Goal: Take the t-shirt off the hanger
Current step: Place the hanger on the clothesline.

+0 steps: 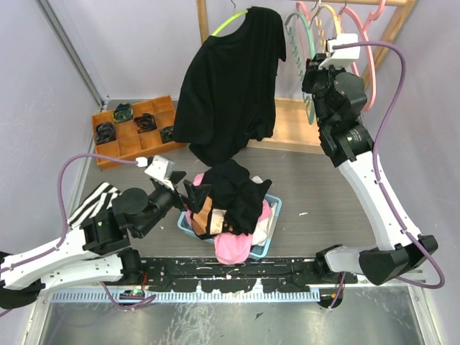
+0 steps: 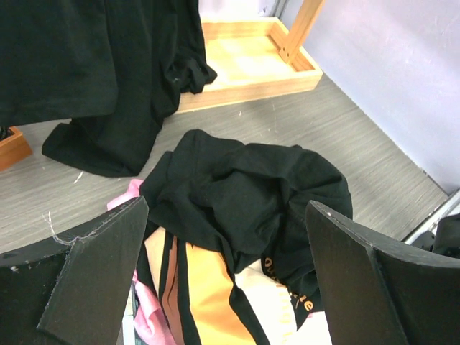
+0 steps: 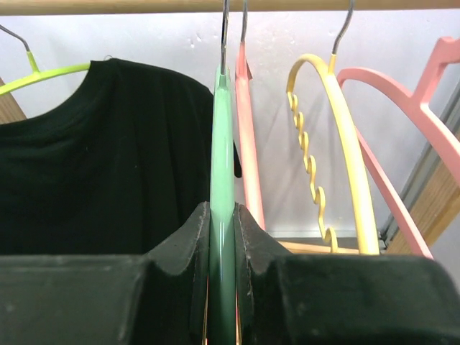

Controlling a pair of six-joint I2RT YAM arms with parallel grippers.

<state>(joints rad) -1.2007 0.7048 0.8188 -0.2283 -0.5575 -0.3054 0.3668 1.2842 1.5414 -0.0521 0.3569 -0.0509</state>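
Empty mint hanger (image 3: 221,144) being clamped
Gripped by the right end effector (image 3: 222,230), left end effector (image 2: 226,248) held apart; the black t-shirt (image 1: 230,86) is likely being left hanging.

A blue basket (image 1: 272,215) on the grey table (image 1: 323,180) is heaped with clothes: a black garment (image 1: 233,190) on top, an orange piece (image 1: 204,213) under it, and a pink cloth (image 1: 233,248) spilling over the near rim. A striped cloth (image 1: 93,203) lies to its left. Farther back, an orange tray (image 1: 115,159) holds black items in several compartments. From the wooden rod (image 3: 144,6) hang a mint hanger (image 3: 221,180), a pink hanger (image 3: 248,144), a wavy-edged yellow hanger (image 3: 345,144) and a second pink one. The rack's wooden base (image 1: 295,129) rests on the table.
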